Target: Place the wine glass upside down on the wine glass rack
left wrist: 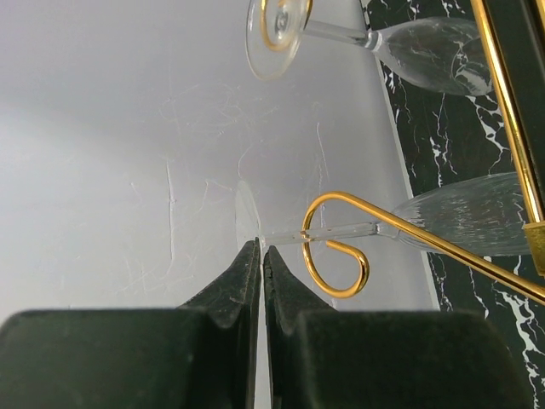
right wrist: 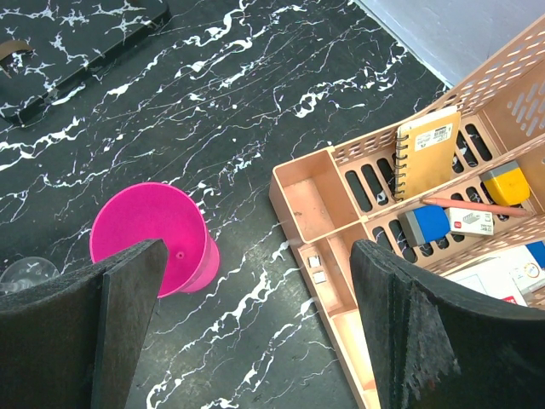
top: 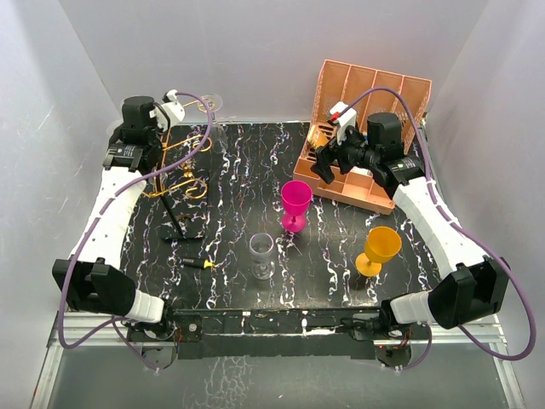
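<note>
My left gripper (left wrist: 260, 247) is shut on the thin foot of a clear wine glass (left wrist: 477, 217), at the far left of the table. The glass is upside down, its stem resting in a curled arm of the gold wire wine glass rack (left wrist: 336, 264). A second clear glass (left wrist: 426, 55) hangs on the rack beside it. In the top view the rack (top: 183, 166) stands beside the left wrist. My right gripper (right wrist: 255, 256) hangs open over the table between a pink glass (right wrist: 149, 230) and the organiser, holding nothing.
A salmon-pink organiser (top: 375, 89) with a notebook and small items stands at the back right. On the table stand the pink glass (top: 295, 204), an orange glass (top: 379, 249) and a clear glass (top: 262, 256). A small black and yellow item (top: 197, 264) lies near the rack's base.
</note>
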Controlling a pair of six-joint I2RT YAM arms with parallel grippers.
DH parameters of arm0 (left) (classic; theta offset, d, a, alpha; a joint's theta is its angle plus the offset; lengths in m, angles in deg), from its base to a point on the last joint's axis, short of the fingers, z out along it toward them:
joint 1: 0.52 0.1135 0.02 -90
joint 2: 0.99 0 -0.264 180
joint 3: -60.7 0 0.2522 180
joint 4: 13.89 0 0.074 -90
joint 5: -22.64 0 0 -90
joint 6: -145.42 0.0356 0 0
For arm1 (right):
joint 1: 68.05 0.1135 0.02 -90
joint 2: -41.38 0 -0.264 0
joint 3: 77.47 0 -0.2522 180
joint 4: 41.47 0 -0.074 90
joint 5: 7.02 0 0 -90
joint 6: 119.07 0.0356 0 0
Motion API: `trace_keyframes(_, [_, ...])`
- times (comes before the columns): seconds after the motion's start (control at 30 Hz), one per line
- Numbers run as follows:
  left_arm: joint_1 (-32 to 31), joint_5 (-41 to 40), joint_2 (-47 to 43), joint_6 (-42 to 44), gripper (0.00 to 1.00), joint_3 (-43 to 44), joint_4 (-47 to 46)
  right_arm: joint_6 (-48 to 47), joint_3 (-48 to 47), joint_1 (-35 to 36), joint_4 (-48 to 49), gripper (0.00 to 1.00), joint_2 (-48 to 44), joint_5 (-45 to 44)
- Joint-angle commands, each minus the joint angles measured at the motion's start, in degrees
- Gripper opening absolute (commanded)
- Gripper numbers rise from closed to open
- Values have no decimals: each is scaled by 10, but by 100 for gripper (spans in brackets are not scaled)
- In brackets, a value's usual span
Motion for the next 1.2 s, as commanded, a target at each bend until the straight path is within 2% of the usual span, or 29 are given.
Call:
trace_keyframes(0.0, [-3,-31,-7,7,0,-14,-11,1,4,-2,35,98,-5,6])
trace_keyframes(1.17, [1,-91,3,30,0,-34,-16,2,8,-2,37,98,6,10])
